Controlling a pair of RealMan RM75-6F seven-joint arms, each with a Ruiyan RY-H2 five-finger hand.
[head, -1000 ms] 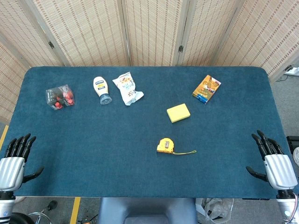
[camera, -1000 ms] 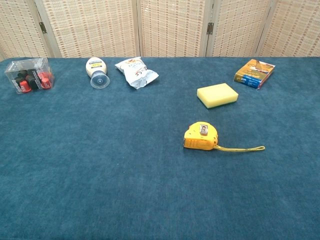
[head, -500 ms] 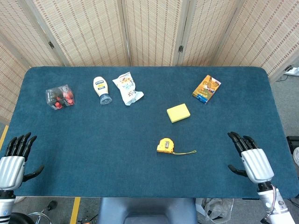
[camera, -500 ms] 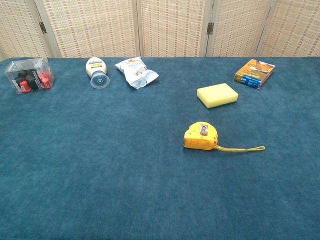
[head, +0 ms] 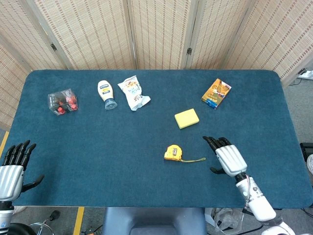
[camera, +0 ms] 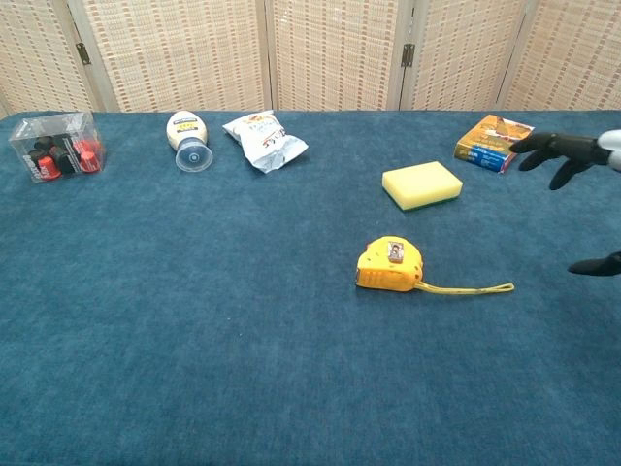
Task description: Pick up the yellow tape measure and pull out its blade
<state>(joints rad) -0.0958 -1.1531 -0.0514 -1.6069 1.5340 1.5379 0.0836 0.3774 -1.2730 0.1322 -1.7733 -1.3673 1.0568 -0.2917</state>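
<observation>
Here, my right hand point(head: 229, 159) hovers with fingers spread and empty beside the untouched yellow tape measure point(head: 172, 152) on the tabletop point(head: 122, 147); grasping and blade-pulling remain.

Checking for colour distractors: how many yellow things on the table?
2. The tape measure lies near the table's middle, toward the front; the sponge lies just behind it, slightly right. Neither is touched, and nothing looks hidden.

On the counter point(head: 146, 186), the tape measure point(head: 172, 152) serves as landmark. Just behind it, slightly right, lies the sponge point(head: 187, 118); farther behind and right, the small box point(head: 216, 93). Behind and left lie the snack bag point(head: 133, 92), then the mayonnaise bottle point(head: 106, 94), then the clear box point(head: 62, 101) farthest left. Right of the tape measure hovers the right robot hand point(head: 227, 156); far left, at the counter's near edge, the left robot hand point(head: 13, 169).
</observation>
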